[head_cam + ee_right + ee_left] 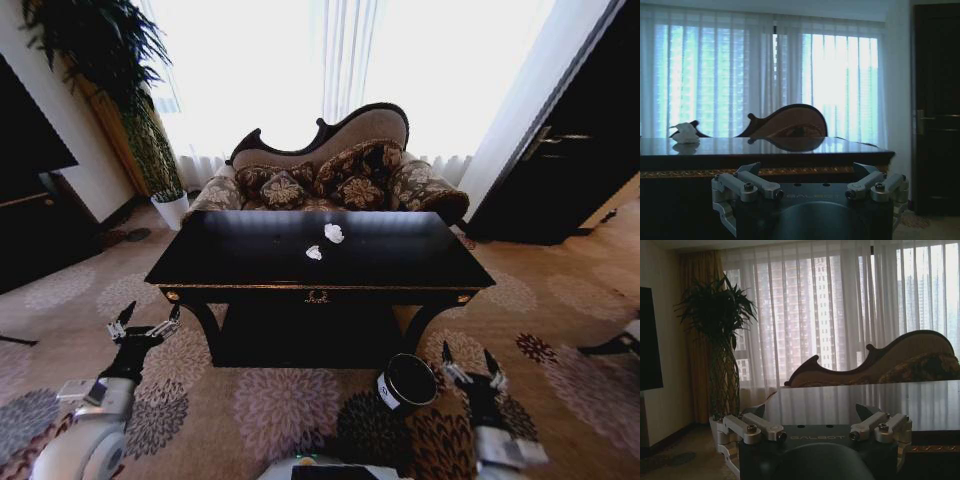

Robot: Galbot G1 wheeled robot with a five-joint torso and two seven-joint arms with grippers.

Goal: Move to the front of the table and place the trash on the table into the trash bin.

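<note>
The glossy black table stands straight ahead, in front of the sofa. Two white crumpled paper lumps of trash lie near its middle: one farther back and a smaller one nearer the front. One white lump also shows on the tabletop in the right wrist view. The black trash bin with a white label sits on the carpet by the table's front right leg. My left gripper hangs open, low at the left front of the table. Just right of the bin, my right gripper is open.
A patterned brown sofa stands behind the table under bright curtained windows. A tall potted plant is at the back left, dark furniture at the far left, and a dark door at the right. Flower-patterned carpet surrounds the table.
</note>
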